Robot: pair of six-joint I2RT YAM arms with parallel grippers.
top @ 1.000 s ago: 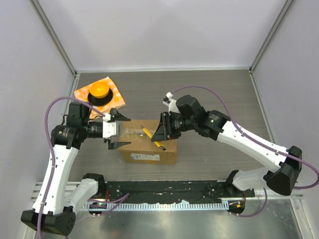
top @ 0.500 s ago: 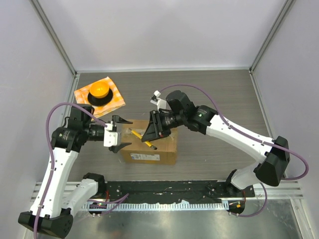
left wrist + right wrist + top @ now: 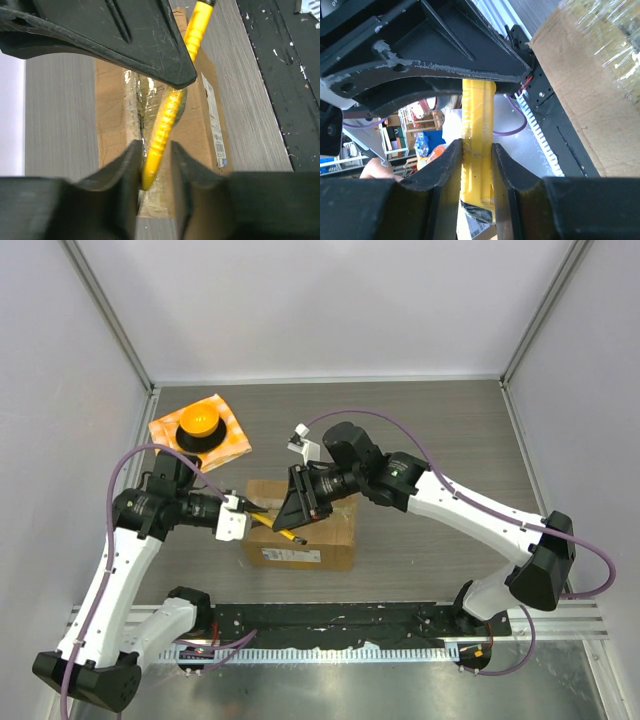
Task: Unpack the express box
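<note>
The express box point(image 3: 322, 540), brown cardboard with a taped top seam point(image 3: 134, 95) and a white label point(image 3: 291, 555) on its near side, lies mid-table. Over it my right gripper point(image 3: 291, 516) is shut on a yellow utility knife point(image 3: 479, 115) and holds it above the box top point(image 3: 590, 100). My left gripper point(image 3: 155, 155) faces it from the left, its fingers narrowed around the knife's free end point(image 3: 167, 112). That end touches one finger, and a small gap shows at the other. From above, only a bit of the knife point(image 3: 286, 534) shows between the two grippers point(image 3: 256, 512).
An orange checkered cloth point(image 3: 230, 420) with a round orange object on a black base point(image 3: 199, 426) lies at the back left. A black rail point(image 3: 330, 625) runs along the near edge. Light walls close in the table on the left, back and right.
My right arm has carried the knife leftward over the box. The left gripper's wide-open fingers have narrowed around the knife's free end.
</note>
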